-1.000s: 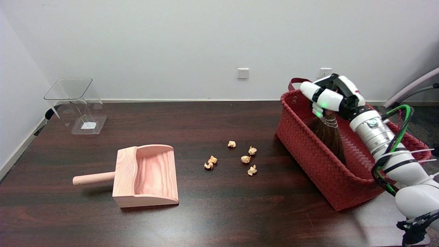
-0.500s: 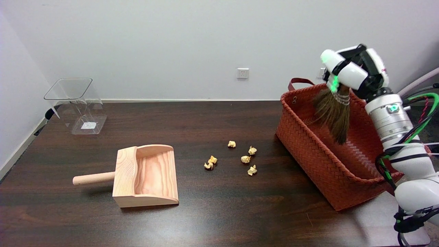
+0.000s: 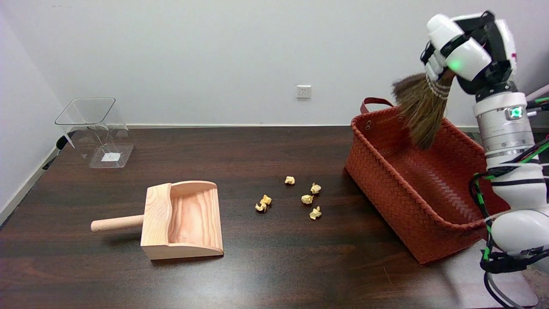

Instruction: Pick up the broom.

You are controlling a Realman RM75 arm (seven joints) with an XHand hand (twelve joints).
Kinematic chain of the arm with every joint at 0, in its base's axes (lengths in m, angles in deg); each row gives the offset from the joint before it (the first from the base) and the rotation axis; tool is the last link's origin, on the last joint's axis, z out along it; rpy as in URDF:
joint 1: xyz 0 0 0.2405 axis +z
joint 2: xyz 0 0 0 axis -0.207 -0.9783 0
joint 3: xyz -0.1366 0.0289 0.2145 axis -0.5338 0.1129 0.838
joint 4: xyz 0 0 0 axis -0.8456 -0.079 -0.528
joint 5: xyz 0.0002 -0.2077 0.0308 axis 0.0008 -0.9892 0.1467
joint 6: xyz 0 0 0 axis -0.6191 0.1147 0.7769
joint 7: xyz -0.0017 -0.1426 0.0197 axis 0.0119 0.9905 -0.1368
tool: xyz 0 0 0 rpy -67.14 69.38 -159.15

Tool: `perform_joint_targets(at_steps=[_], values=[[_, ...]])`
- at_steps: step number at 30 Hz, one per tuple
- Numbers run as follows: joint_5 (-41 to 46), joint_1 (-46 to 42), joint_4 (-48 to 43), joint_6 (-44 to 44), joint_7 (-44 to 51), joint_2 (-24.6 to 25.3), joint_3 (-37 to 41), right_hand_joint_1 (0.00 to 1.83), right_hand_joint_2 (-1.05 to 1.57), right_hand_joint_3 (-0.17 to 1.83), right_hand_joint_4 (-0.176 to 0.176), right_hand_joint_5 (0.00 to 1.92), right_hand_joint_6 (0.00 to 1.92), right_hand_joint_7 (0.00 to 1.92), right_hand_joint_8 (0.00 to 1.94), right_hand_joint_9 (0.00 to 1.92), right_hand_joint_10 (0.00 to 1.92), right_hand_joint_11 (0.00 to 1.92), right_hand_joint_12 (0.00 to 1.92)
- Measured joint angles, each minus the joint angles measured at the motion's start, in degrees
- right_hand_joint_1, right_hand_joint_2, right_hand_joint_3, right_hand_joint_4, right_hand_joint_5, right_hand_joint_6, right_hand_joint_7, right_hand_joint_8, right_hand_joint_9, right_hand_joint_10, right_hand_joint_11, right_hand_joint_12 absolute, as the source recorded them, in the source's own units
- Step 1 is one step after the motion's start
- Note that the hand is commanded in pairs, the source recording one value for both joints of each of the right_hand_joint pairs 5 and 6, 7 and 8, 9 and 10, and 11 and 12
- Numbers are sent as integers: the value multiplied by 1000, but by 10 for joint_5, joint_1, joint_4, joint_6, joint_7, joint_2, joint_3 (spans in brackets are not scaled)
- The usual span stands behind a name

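Above basket (image 3: 411, 189), raised right hand (image 3: 469, 49) grips broom (image 3: 422, 109), bristles down.

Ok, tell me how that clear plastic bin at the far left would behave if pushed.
The clear plastic bin looks thin-walled and empty, so it is probably light and would slide easily on the smooth dark wooden table. It stands tall on a narrower base, so a push near its rim would likely tip it.

Bright, even light from overhead; the picture is sharp except for the slightly blurred moving hand and broom. The dark table (image 3: 274, 266) shows soft pale glare along its near edge, and shadows are short and faint.
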State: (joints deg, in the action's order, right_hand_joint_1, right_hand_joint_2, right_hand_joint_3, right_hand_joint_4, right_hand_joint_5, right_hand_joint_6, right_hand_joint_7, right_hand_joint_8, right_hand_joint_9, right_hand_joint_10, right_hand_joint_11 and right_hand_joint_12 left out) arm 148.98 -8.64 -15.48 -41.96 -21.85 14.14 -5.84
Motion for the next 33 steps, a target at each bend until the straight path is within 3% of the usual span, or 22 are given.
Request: perform_joint_targets(at_steps=[33], values=[[5,125,-24,-49,-56,21,-136,997,1571,1564,0,1920,1920,1920,1920,1920,1920,1920,1920]])
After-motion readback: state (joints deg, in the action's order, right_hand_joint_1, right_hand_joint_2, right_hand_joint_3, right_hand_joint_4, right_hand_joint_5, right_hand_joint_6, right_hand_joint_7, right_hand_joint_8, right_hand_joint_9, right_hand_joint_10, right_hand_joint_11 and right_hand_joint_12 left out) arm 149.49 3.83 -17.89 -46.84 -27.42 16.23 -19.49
